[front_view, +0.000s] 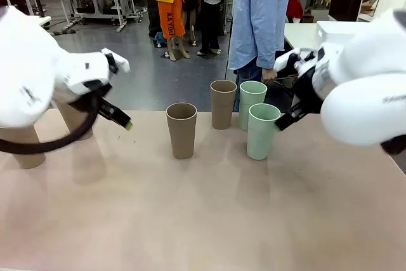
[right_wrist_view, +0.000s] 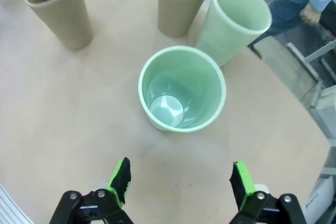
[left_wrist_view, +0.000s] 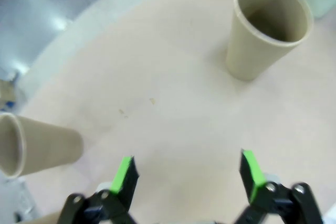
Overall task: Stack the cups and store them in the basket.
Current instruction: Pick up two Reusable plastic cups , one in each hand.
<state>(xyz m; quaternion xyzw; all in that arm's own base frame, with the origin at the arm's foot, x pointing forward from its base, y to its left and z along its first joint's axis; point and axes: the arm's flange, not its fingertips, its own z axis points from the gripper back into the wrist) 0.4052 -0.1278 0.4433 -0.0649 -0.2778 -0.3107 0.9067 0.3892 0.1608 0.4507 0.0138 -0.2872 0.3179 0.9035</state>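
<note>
Two pale mint cups stand right of centre, the nearer one (front_view: 262,131) (right_wrist_view: 181,90) in front of the farther one (front_view: 252,103) (right_wrist_view: 236,22). A tan-brown cup (front_view: 222,104) (right_wrist_view: 184,1) stands left of them, and another (front_view: 181,130) (left_wrist_view: 268,27) (right_wrist_view: 58,9) stands mid-table. Further brown cups (front_view: 75,118) (left_wrist_view: 37,145) sit at the far left behind my left arm. My right gripper (front_view: 281,122) (right_wrist_view: 181,178) is open just right of and above the nearer mint cup. My left gripper (front_view: 124,122) (left_wrist_view: 188,174) is open over bare table, left of the middle brown cup. A white bin-like shape (front_view: 339,32) sits far right; I cannot tell whether it is the basket.
A person in a blue shirt (front_view: 260,17) stands at the far edge behind the mint cups, one hand (front_view: 269,75) near my right arm. The pink-beige table (front_view: 203,220) has free room in its whole near half.
</note>
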